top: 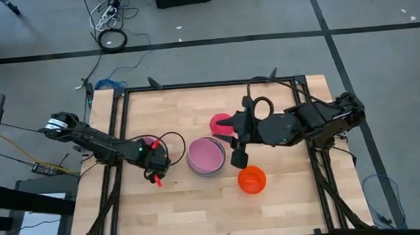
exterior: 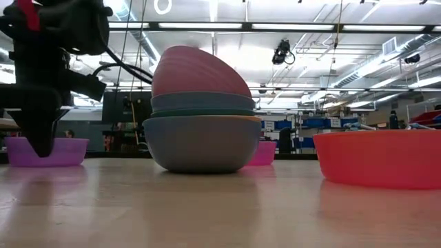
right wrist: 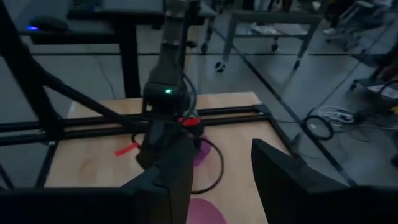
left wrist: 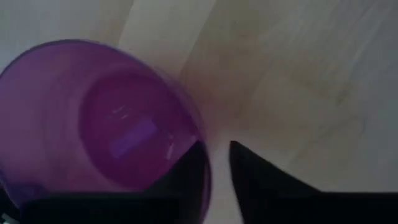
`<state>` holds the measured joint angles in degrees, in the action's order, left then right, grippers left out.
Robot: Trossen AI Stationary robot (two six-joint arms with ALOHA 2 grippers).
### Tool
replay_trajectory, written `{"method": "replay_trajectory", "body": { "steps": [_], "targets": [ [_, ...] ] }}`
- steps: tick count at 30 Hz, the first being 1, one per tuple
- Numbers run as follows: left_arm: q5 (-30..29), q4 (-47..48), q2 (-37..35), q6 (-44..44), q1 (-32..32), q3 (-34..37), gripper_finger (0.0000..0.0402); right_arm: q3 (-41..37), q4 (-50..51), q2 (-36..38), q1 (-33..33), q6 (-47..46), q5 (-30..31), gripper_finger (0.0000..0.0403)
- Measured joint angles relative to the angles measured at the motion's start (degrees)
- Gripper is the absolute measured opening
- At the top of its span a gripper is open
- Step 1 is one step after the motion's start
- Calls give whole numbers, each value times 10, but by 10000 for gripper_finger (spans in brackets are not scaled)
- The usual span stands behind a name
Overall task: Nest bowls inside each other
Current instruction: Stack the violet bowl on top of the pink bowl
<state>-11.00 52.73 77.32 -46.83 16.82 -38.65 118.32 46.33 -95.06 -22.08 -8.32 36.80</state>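
A purple bowl (left wrist: 93,124) stands upright on the table's left half, also seen in the low view (exterior: 65,151). My left gripper (left wrist: 217,149) points down at its rim, one finger inside and one outside. At mid-table a stack of bowls (top: 205,156) has a grey-blue one at the bottom (exterior: 200,145) and a pale pink one tilted on top (exterior: 196,69). A magenta bowl (top: 220,123) stands behind the stack, and a red-orange bowl (top: 251,179) to its near right. My right gripper (right wrist: 221,168) hangs open and empty high above the table, right of the stack (top: 235,141). My left gripper comes from above with one finger (left wrist: 189,171) inside the purple bowl and the other (left wrist: 255,171) outside its rim (left wrist: 200,140). A thin strip of table shows between the rim and the outer finger. Whether the inner finger touches the wall, I cannot tell. The bowl stands on the table.
A black frame rail (top: 208,85) runs round the wooden table (top: 200,211). The near part of the table, in front of the bowls, is bare wood. A looped cable (top: 172,141) hangs by the left arm (top: 103,146).
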Motion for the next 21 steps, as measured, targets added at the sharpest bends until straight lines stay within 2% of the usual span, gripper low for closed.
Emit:
{"method": "replay_trajectory", "body": {
  "steps": [2, 4, 9, 13, 17, 21],
  "targets": [
    [2, 0, 0, 5, -4, 0, 33, 0, 3, 5, -5, 0, 21, 148],
    [2, 1, 0, 12, -9, -3, 12, 0, 7, 10, -14, 0, 38, 148],
    [-2, 36, 0, 29, -10, -42, 6, 0, 14, 10, -20, 0, 61, 148],
    [-24, 95, 0, 34, -9, -101, 4, 0, 26, 10, -17, -9, 63, 148],
    [-48, 145, 0, 52, 2, -184, 3, 0, 35, 10, -14, -16, 69, 148],
    [-67, 161, 0, 106, 16, -283, 2, 0, 46, 10, -14, -18, 71, 148]
  ]
}}
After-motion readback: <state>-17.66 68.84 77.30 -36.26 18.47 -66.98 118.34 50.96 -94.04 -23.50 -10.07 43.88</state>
